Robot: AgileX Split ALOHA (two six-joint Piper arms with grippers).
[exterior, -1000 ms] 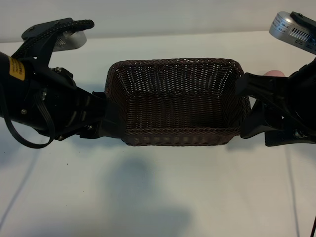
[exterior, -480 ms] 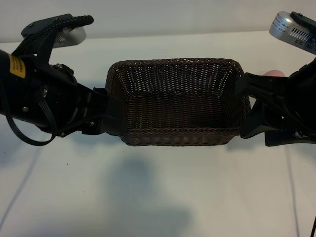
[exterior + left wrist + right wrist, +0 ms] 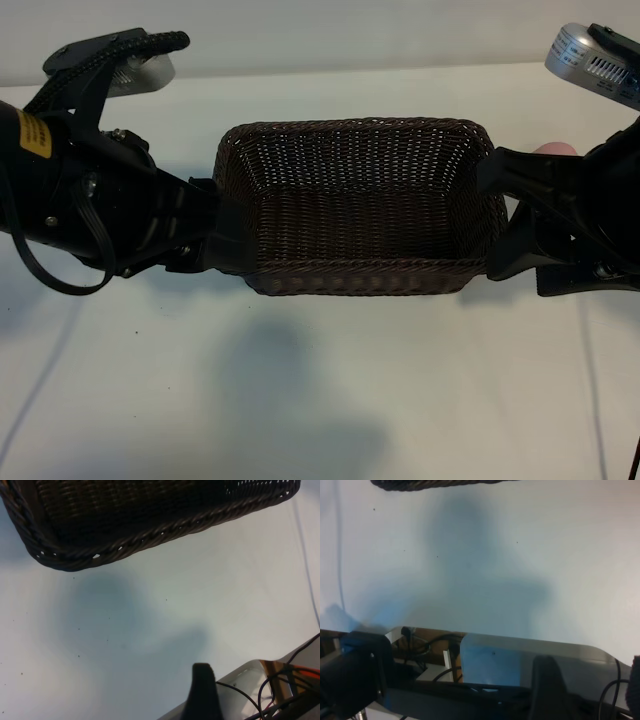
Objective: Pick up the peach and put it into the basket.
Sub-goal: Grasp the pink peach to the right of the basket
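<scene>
The dark brown wicker basket [image 3: 350,126] stands mid-table, and nothing shows inside it. Only a pale pink sliver of the peach [image 3: 556,148] shows, behind the right arm near the basket's far right corner. My left gripper [image 3: 216,232] hovers above the basket's left end. In the left wrist view, one black fingertip [image 3: 202,680] hangs over bare table, apart from the basket wall [image 3: 125,515]. My right gripper [image 3: 498,215] is at the basket's right end, open. Its fingers [image 3: 547,680] have nothing between them.
The white table ends close in front of both grippers, with cables and a frame [image 3: 420,650] beyond the edge. A silver camera sits on the right arm and another [image 3: 140,78] on the left. Broad shadows lie on the table in front of the basket.
The left arm slid a little toward the basket's left end, then held still. The right arm, basket and peach have not moved.
</scene>
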